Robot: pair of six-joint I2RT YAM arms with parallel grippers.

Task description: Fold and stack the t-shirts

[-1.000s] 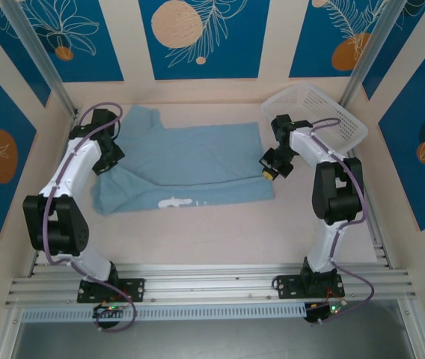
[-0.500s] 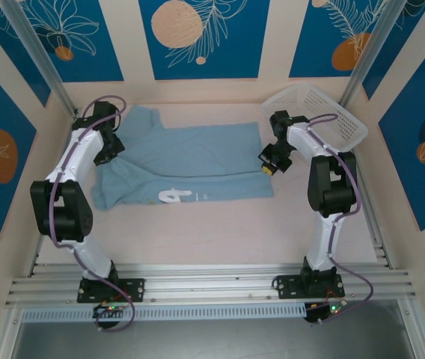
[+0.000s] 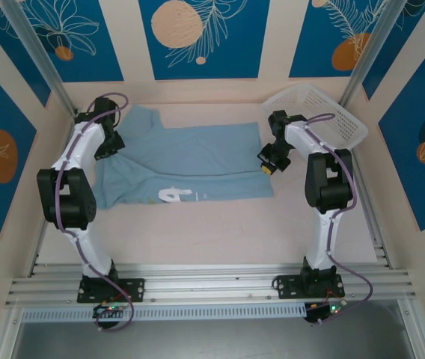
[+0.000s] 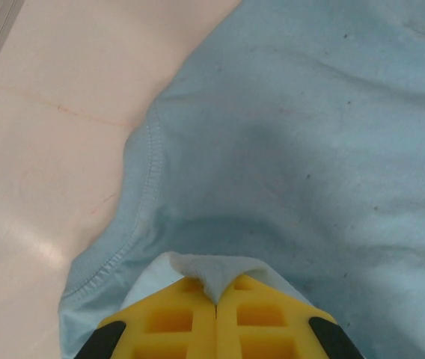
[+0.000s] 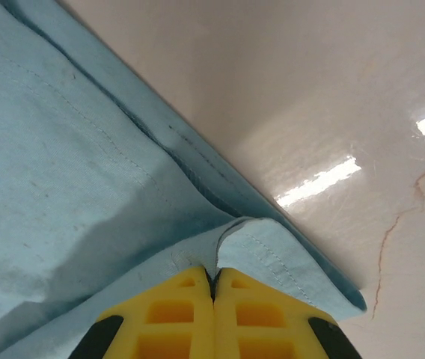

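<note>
A light sky-blue t-shirt lies spread across the table, partly folded, with white lettering showing near its front edge. My left gripper is at the shirt's left side, shut on a pinch of its cloth next to a sleeve hem. My right gripper is at the shirt's right edge, shut on a fold of its hem. Both pairs of yellow jaws meet with cloth caught between them.
A white perforated plastic basket sits tilted at the back right corner, just behind the right arm. Bare table stretches between the shirt and the aluminium rails at the near edge. Walls stand close on both sides.
Both grippers have drawn the shirt slightly toward the back, so the lettering now lies a little farther from me. The left arm has straightened and drawn up along the left wall.
</note>
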